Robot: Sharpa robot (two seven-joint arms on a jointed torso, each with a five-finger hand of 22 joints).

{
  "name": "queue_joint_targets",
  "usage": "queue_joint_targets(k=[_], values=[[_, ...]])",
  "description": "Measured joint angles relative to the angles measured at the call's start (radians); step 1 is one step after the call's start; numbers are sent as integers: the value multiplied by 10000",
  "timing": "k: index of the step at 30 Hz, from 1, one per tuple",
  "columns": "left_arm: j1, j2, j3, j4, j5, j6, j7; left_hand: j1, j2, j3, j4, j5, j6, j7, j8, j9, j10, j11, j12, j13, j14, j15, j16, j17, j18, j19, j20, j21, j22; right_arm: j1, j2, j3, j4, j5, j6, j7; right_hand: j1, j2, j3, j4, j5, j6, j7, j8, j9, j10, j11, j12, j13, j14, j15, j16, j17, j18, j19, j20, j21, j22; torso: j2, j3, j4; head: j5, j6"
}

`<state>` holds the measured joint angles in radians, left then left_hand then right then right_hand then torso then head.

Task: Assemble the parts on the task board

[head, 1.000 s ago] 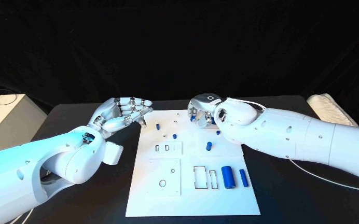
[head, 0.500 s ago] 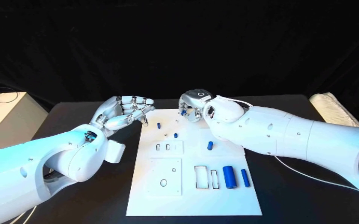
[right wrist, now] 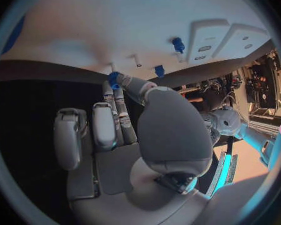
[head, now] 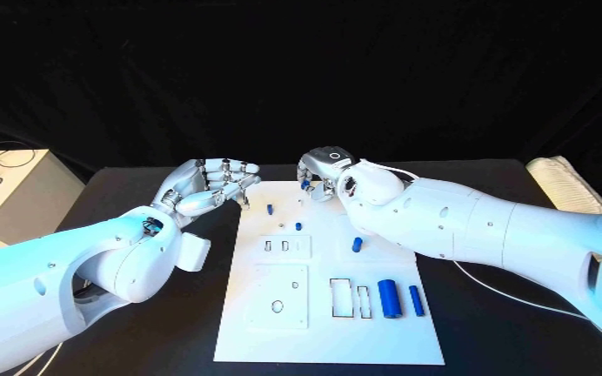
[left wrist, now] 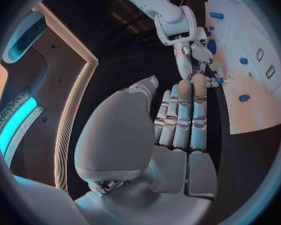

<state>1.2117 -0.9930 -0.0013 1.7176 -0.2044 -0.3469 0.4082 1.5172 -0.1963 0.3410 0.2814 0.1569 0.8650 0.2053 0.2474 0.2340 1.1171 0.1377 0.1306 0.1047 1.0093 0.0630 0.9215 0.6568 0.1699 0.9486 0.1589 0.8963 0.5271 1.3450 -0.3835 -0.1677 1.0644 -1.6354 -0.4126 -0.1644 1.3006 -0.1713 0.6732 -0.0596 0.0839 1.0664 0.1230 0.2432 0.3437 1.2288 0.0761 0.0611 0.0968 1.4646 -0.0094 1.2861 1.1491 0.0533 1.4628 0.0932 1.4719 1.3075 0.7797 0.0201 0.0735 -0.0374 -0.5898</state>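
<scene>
Right hand [head: 329,174] hangs over the far edge of the white board [head: 324,328], pinching a small blue peg [right wrist: 113,78] between thumb and fingertips (the right wrist view shows the peg at the very tips, just over the board's edge). Left hand [head: 209,186] sits just off the board's far left corner, its fingers held straight together and nothing in them. On the board a blue peg [head: 269,208] stands near the far left, another blue piece [head: 298,226] lies a little nearer, and a third [head: 357,244] rests toward the middle right. Two larger blue cylinders [head: 389,298] lie side by side at the near right, beside rectangular slots [head: 338,298].
</scene>
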Motion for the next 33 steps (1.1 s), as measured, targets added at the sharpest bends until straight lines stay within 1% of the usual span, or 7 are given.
queue_joint_targets(k=[8,23,26,27,30,32,33], values=[[70,-9,0,6,1,0,-9,0,0,0,0,0,0,0,0,12,0,0,0,9,0,0,-47,-11,0,-37,37,63,17,-48,66,-3,-155,35,-48,17,-1,-1,-1,0,-4,-1,1,-2,15,0,0,-31,0,0,0,-1,0,1,0,0,0,-1,60,-6,43,-1,12],[120,-34,-1,10,2,-1,-29,0,0,0,0,0,0,0,0,11,0,0,0,7,0,0,-47,-11,-1,-37,37,63,15,-53,60,12,-233,82,126,43,-17,-17,-15,-10,51,-36,33,-11,34,0,0,-16,0,0,0,-2,-70,1,0,0,-1,7,76,0,26,23,-51],[123,-37,-1,10,2,-1,-32,0,0,-1,0,0,0,0,0,10,0,0,0,7,0,0,-47,-11,-1,-37,37,63,15,-52,82,12,-276,90,143,50,-156,-156,-15,-10,52,-166,86,-10,53,-25,-19,26,2,0,0,-87,-243,1,-7,7,-109,7,82,0,29,9,-32],[124,-39,-1,9,2,-1,-33,0,0,-1,0,0,0,0,0,11,0,0,0,7,0,0,-47,-11,0,-37,37,63,15,-52,94,12,-305,97,146,53,-216,-215,-15,-10,45,-270,122,-20,66,-119,-33,53,22,0,0,-205,-392,1,-78,78,-216,6,84,0,29,8,-26],[126,-40,-1,9,2,-1,-37,0,0,-1,0,0,0,0,0,10,0,0,0,6,1,0,-47,-11,-1,-37,37,63,14,-60,116,4,-378,124,151,58,-400,-399,-12,-12,-131,-693,257,-273,47,-842,157,60,-38,-86,199,-831,-1219,2,-659,192,-824,-185,90,1,30,0,-19],[128,-40,-1,9,2,-1,-40,0,0,-1,0,1,0,0,0,21,0,0,0,6,0,0,-47,-11,-1,-74,0,63,32,-66,125,-1,-425,151,150,62,-397,-482,-15,-9,-166,-817,316,-349,44,-1192,243,22,-194,-163,276,-1187,-1671,164,-979,252,-1202,-598,90,1,31,-5,-15],[129,-41,-1,9,2,-1,-41,0,0,-1,0,0,0,0,0,21,0,0,0,7,0,0,-47,-11,0,-74,0,63,33,-66,130,-1,-439,163,150,65,-411,-516,-44,18,-168,-821,318,-352,43,-1311,262,22,-231,-181,292,-1272,-1782,169,-1070,266,-1319,-737,91,1,32,-10,-13]])
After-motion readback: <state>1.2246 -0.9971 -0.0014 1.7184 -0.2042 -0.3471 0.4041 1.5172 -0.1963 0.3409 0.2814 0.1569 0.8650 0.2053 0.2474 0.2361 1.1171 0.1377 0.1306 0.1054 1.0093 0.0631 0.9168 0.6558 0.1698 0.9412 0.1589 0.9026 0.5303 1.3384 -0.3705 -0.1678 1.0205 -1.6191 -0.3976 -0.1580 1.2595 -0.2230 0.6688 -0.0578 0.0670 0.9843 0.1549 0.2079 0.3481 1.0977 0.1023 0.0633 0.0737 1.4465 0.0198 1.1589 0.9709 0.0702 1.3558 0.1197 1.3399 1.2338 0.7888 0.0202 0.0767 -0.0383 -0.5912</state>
